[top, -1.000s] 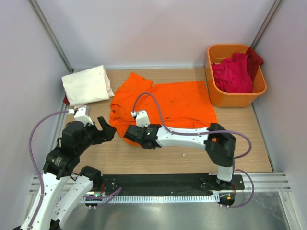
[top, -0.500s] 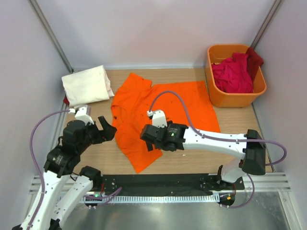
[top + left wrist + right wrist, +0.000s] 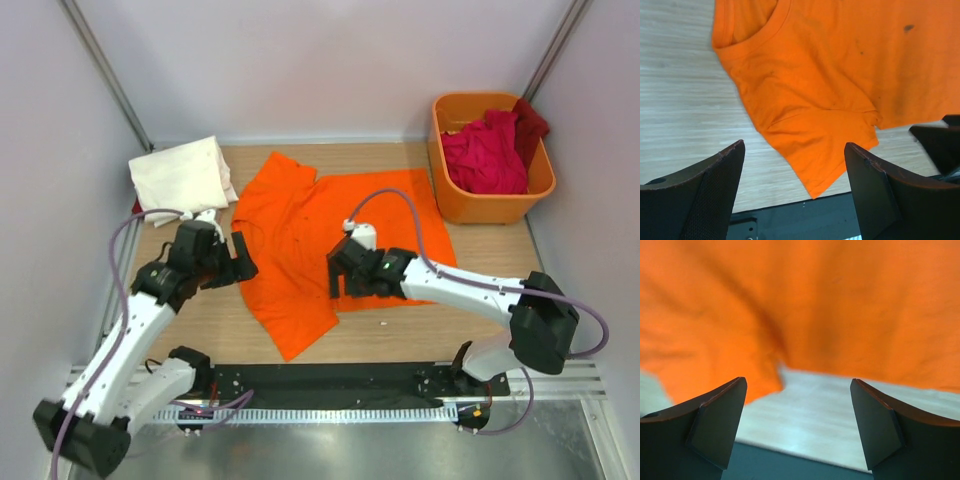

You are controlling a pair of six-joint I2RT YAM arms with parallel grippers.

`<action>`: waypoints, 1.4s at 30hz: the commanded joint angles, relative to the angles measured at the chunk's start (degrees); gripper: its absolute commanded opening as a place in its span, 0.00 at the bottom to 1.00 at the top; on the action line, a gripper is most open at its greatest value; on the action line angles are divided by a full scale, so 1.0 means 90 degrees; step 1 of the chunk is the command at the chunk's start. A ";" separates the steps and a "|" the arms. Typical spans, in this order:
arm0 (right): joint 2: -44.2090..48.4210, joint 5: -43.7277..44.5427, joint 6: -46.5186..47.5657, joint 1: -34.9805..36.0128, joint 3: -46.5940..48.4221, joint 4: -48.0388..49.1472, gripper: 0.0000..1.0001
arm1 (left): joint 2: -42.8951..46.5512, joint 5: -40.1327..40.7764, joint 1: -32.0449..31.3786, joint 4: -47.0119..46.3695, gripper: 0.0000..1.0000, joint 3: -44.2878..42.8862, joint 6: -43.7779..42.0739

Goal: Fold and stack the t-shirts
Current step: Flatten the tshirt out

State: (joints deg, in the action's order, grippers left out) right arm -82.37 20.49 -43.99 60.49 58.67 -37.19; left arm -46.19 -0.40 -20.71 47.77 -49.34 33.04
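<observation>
Progress stands at about one shirt finished, as far as I can judge. Folded into a neat rectangle, the cream-white t-shirt (image 3: 180, 178) lies at the far left of the table (image 3: 450, 325). A sliver of dark red shows under its near left corner, and I cannot tell whether that is another folded shirt.

The orange t-shirt (image 3: 340, 210) is spread across the middle of the table, mostly flat with a few wrinkles. Its collar is to the left, its hem is to the right near the tub (image 3: 490, 208), and one sleeve points toward the near edge. No fold shows in it yet.

The left gripper (image 3: 240, 262) hovers just beside the shirt's left edge, near the collar, with its jaws spread wide and nothing between them. The right gripper (image 3: 345, 282) hangs over the shirt's near edge at mid-body. It is also fully parted and empty, and its wrist view shows only cloth and bare wood below.

The crimson and dark red t-shirts (image 3: 485, 155) sit heaped in the tub at the far right, unfolded.

What is left appears to be most of the job. The orange shirt has to be folded and stacked with the cream one, and then the red ones have to be lifted out, laid flat, folded and stacked.
</observation>
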 commanded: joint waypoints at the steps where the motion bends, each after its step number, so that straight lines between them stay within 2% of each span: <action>1: 0.0236 -0.0657 0.0511 -0.1065 -0.0318 0.0929 0.91 | -0.0871 -0.0248 -0.0091 -0.0675 0.81 -0.0172 0.0332; 5: 0.0012 -0.0519 0.1068 -0.1875 0.0081 0.0743 0.92 | -0.1877 -0.0326 -0.0238 -0.1721 0.81 -0.0085 0.0712; 9: -0.0300 -0.0850 0.1721 -0.2803 0.0364 0.0968 0.93 | -0.3155 -0.0297 -0.0316 -0.2639 0.80 -0.0094 0.1026; 13: -0.0983 -0.1153 0.2152 -0.3672 0.0959 0.1037 0.93 | -0.4375 -0.0014 -0.0414 -0.2983 0.79 -0.0172 0.1163; 16: -0.1462 -0.1290 0.2231 -0.3888 0.0971 0.1221 0.93 | -0.4836 -0.0004 -0.0433 -0.3042 0.79 -0.0162 0.1232; 22: -0.1669 -0.1408 0.2085 -0.4055 -0.0003 0.1827 0.92 | -0.4800 0.0816 -0.0355 -0.2038 0.81 -0.0182 0.1017; 27: -0.1288 -0.1183 0.1724 -0.4055 -0.0912 0.2071 0.92 | -0.4477 0.0845 0.0094 -0.1100 0.84 -0.0162 0.0734; 30: -0.0956 -0.1163 0.1432 -0.4055 -0.1421 0.2042 0.93 | -0.4331 0.0739 0.0143 -0.0914 0.85 -0.0104 0.0851; 35: -0.0069 -0.1329 0.1011 -0.4045 -0.2241 0.2071 0.93 | -0.4203 0.1197 0.0211 -0.0367 0.86 -0.0221 0.0782; 38: 0.0148 -0.1164 0.1156 -0.4045 -0.2301 0.1936 0.93 | -0.4077 0.1324 0.0211 -0.0210 0.87 -0.0172 0.0831; 42: 0.0226 -0.1017 0.1664 -0.4045 -0.1716 0.1584 0.93 | -0.3512 0.1206 0.0085 0.0112 0.82 -0.0211 0.0987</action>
State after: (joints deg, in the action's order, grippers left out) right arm -81.36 10.22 -31.27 24.25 40.03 -18.48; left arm -83.20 9.02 -19.16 44.71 -50.43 41.19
